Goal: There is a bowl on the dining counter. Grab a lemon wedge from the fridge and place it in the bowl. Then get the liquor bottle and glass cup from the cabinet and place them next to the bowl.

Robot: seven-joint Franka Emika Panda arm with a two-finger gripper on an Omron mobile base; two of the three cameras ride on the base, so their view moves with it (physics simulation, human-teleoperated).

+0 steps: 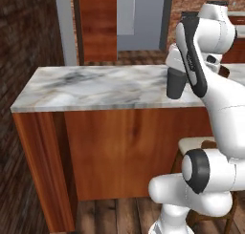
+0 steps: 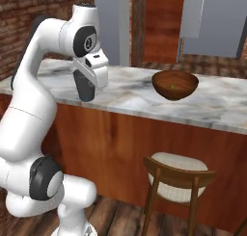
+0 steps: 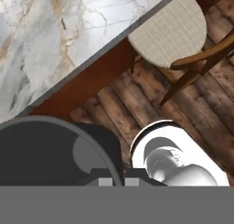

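Claw (image 2: 88,85) gripping glass cup (image 2: 86,89) (dark grey), bowl (image 2: 175,85) well apart

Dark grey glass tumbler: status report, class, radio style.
Gripper shut on dark grey glass tumbler, in front of marble dining counter. Reddish-brown wooden bowl apart, yellow-green lemon wedge inside.

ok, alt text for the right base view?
The claw holds the dark grey glass cup just in front of the marble dining counter, left of the wooden bowl with a tiny lemon wedge inside. A wooden stool stands below the counter front.
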